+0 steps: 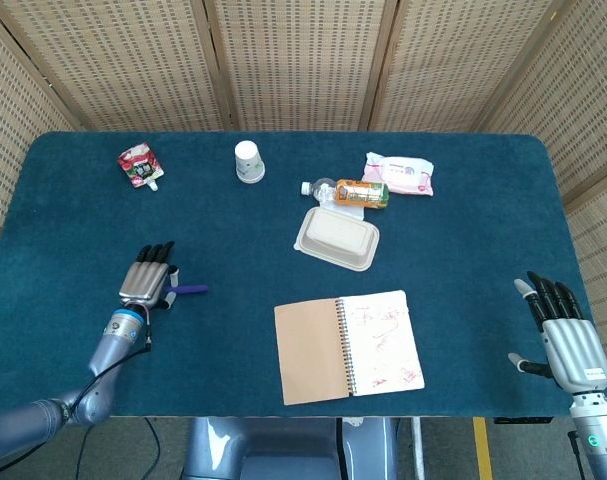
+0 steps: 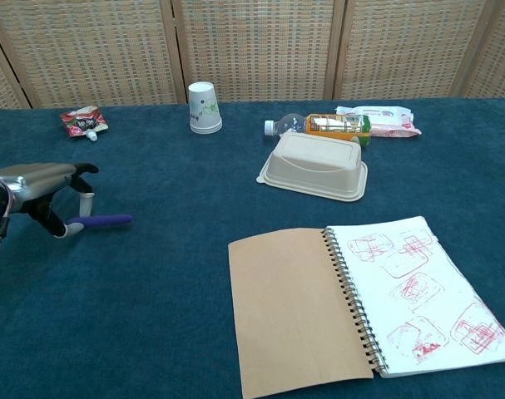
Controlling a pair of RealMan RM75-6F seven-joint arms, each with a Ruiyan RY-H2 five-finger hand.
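Purple pen is just coming off the counter near the left edge, w/ its left end held in the left hand. Fingers curl down around that end; thumb tip looks to touch it, in a real pinch, not just contact. Pen body reads as just lifting off the cloth with the hand.

Risks, as I judge them:
- Grip sits at the very end, so the long free end could swing or droop on a lift and the pen slip out.
- Thin round barrel: if fingers hold it off-centre it could roll or get flicked away, toward the counter edge.

Right hand is far off at the right counter edge, fingers spread, holding nothing, so no help from there. Notebook lies open, well apart; a skidding pen could end up against it.
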